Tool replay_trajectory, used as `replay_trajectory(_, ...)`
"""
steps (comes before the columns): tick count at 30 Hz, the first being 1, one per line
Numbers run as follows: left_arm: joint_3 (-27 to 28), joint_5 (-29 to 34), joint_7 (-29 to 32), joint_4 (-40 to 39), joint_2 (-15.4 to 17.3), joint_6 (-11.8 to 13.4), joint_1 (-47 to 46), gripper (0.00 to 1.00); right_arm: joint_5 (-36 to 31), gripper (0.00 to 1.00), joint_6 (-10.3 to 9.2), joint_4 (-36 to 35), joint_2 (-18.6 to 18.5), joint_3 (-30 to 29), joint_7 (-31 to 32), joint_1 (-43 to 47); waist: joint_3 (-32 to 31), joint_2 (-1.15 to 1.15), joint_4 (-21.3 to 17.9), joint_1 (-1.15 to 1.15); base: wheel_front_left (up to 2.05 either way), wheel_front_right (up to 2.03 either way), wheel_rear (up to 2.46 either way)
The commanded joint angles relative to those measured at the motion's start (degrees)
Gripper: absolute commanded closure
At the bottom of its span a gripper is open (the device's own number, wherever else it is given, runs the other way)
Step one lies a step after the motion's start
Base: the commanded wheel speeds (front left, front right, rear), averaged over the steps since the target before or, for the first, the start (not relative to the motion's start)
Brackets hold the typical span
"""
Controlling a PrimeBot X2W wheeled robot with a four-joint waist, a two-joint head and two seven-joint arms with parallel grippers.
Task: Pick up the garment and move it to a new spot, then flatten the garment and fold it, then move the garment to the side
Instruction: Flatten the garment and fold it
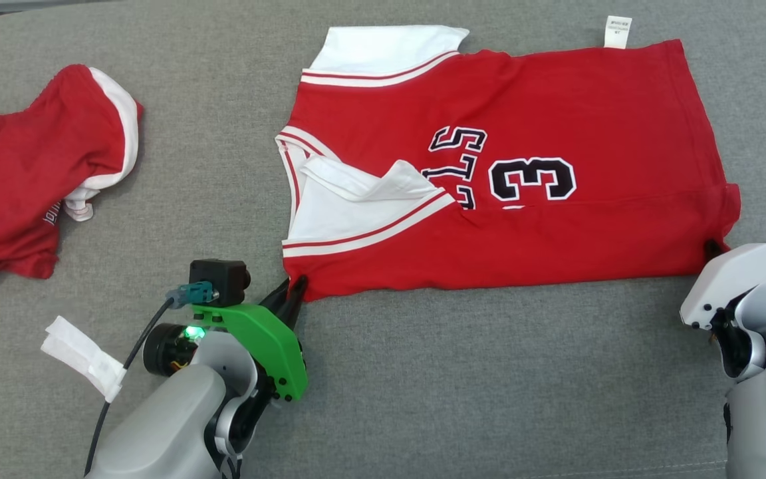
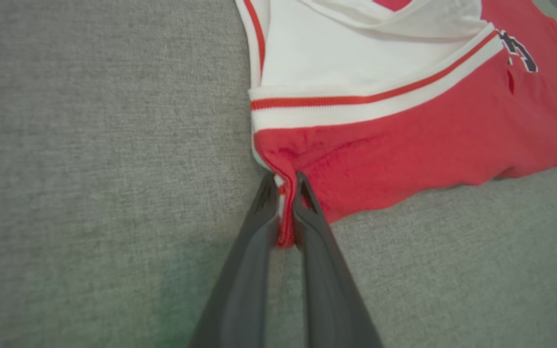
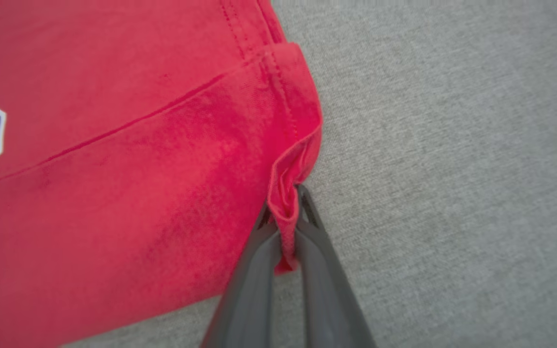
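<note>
The red basketball jersey with white trim and a black number 3 (image 1: pixel 556 246) lies spread sideways across the centre and right of the head view, on a grey woven-fabric surface (image 1: pixel 463 386). Its collar points to frame left and its hem to frame right. A white sleeve panel is turned in over the chest, and a small white care label (image 1: pixel 618 31) sticks out at the upper edge.

The left claw (image 1: pixel 295 286) is pressed together on the jersey's lower-left corner; in the left wrist view the left claw (image 2: pixel 285 193) pinches a ridge of red cloth. The right claw (image 1: pixel 712 249) is at the lower-right corner, and in the right wrist view the right claw (image 3: pixel 285 208) is clamped on a bunched bit of hem.

A second crumpled red-and-white garment (image 1: pixel 17 179) lies at the upper left, well apart.

The folding step seems to be in hand, with both near corners held. The next move likely calls for opening both claws and letting go of the corners, leaving the edge lying on the surface.
</note>
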Motion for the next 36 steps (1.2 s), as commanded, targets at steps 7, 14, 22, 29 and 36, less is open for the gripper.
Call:
replay_trajectory(7, -0.46, -2.02, 1.72, -0.83, 1.40, 0.16, 3.99, 1.00, 2.09, 1.00, -0.11, -3.86, -0.09, 0.10, 1.66, 4.70, -4.73, 0.00, 0.98, 0.00, 0.00, 0.00, 0.00)
replay_trajectory(14, -0.68, -3.39, 4.18, -6.31, 4.14, 2.44, 8.12, 1.00, 4.81, 1.00, -0.11, -10.15, -0.12, 0.80, 7.15, 11.56, -7.39, 0.00, 1.53, 0.00, 0.00, 0.00, 0.00)
replay_trajectory(22, -2.09, -5.46, 9.74, -14.54, 7.92, 5.93, 13.32, 1.00, 6.36, 1.00, -0.11, -16.34, -0.13, -0.27, 11.53, 16.71, -8.24, 0.00, 1.51, 0.00, 0.00, 0.00, 0.00)
replay_trajectory(29, -1.09, -4.46, 7.85, -17.73, 8.85, 8.48, 14.65, 0.00, 7.09, 0.00, -0.11, -17.14, -0.17, -1.37, 12.98, 18.60, -8.41, 0.00, 1.88, 0.00, 0.00, 0.00, 0.00)
replay_trajectory(36, -0.15, -3.05, 5.72, -17.39, 9.30, 9.56, 13.19, 0.00, 6.77, 0.00, -0.10, -18.39, -0.11, -1.39, 13.85, 18.43, -9.04, 0.00, 1.69, 0.00, 0.00, 0.00, 0.00)
